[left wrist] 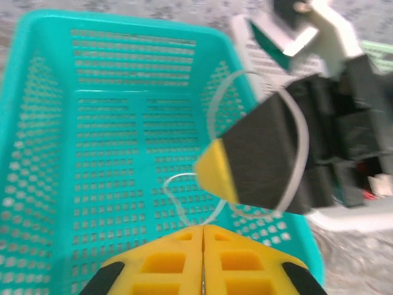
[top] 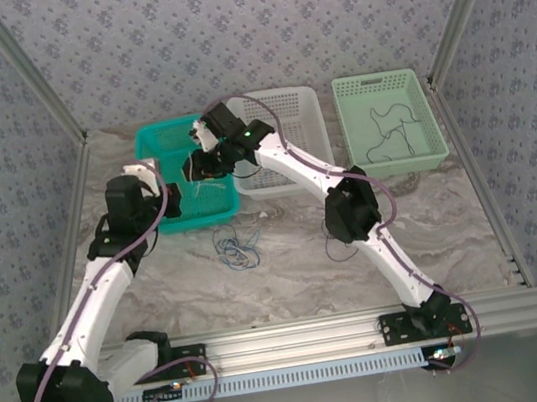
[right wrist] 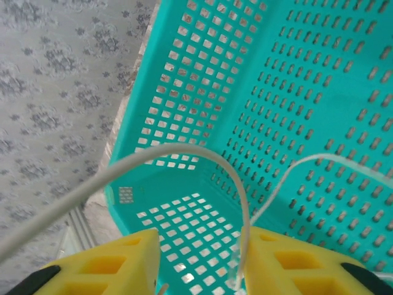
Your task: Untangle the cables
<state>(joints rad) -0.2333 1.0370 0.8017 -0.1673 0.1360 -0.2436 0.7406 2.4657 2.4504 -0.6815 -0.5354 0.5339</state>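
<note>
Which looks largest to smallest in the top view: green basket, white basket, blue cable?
1-2. Tied: green basket and white basket look alike, so unranked.
3. blue cable, far smaller.

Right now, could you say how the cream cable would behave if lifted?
Probably floppy: the cream cable curls in loose arcs over the teal basket. Likely light, being very thin. It could slip: it passes loosely through the open right pincer.

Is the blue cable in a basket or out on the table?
Out: the blue cable lies looped on the table, just in front of the teal basket.
</note>
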